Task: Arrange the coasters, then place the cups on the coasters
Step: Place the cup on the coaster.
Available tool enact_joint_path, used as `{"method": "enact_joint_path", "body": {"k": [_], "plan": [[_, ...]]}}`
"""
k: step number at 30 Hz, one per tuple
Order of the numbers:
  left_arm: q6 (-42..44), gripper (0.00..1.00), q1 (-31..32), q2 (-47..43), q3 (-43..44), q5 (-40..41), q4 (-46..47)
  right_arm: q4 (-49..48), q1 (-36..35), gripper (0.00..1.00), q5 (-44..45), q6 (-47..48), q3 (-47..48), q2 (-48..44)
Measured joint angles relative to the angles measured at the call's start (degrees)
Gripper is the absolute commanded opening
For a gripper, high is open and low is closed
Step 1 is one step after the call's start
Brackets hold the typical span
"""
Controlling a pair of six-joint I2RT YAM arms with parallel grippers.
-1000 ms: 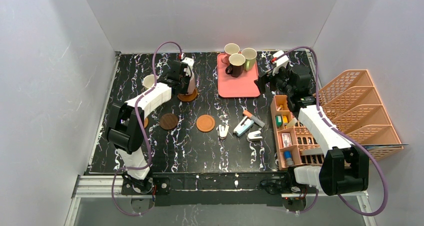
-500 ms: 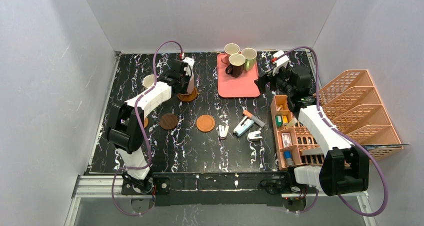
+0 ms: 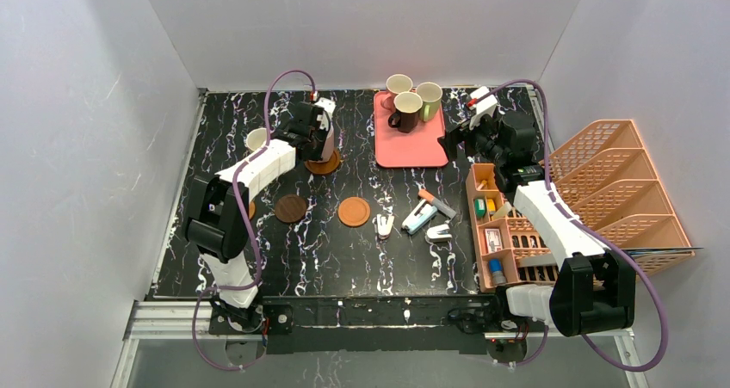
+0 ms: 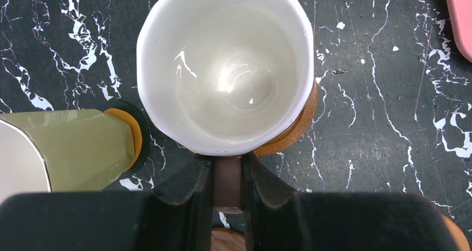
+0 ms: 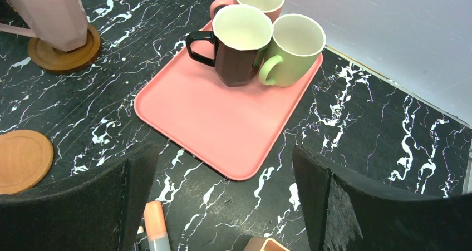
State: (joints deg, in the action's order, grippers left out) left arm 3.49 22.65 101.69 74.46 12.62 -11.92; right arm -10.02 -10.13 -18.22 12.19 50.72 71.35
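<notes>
While our left gripper (image 4: 227, 168) pinches its handle (image 4: 227, 191), the pink cup (image 4: 225, 67) stands straight ahead on a coaster (image 4: 301, 121) near the table's (image 4: 389, 95) far edge; our right gripper (image 5: 220, 157) gapes.

Left arm (image 3: 258, 169) stretched forward and inward, wrist tipped down. Left gripper (image 4: 227, 168): fingers (image 4: 195, 181) pinched tight on handle of cup (image 4: 222, 67). Right arm (image 3: 551, 220) reached forward along right side. Right gripper (image 5: 222, 156): fingers (image 5: 83, 206) spread wide, holding nothing.
</notes>
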Motion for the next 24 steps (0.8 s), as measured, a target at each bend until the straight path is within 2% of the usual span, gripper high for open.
{"method": "enact_joint_path", "body": {"k": [21,24], "plan": [[0.35,0.04,0.00,0.00,-0.02,-0.11,-0.09,0.00,0.00,0.98,0.00,-0.02,0.00,-0.04],[0.44,0.07,0.00,0.00,-0.02,-0.11,-0.11,0.00,0.00,0.98,-0.02,-0.02,0.00,-0.07]]}}
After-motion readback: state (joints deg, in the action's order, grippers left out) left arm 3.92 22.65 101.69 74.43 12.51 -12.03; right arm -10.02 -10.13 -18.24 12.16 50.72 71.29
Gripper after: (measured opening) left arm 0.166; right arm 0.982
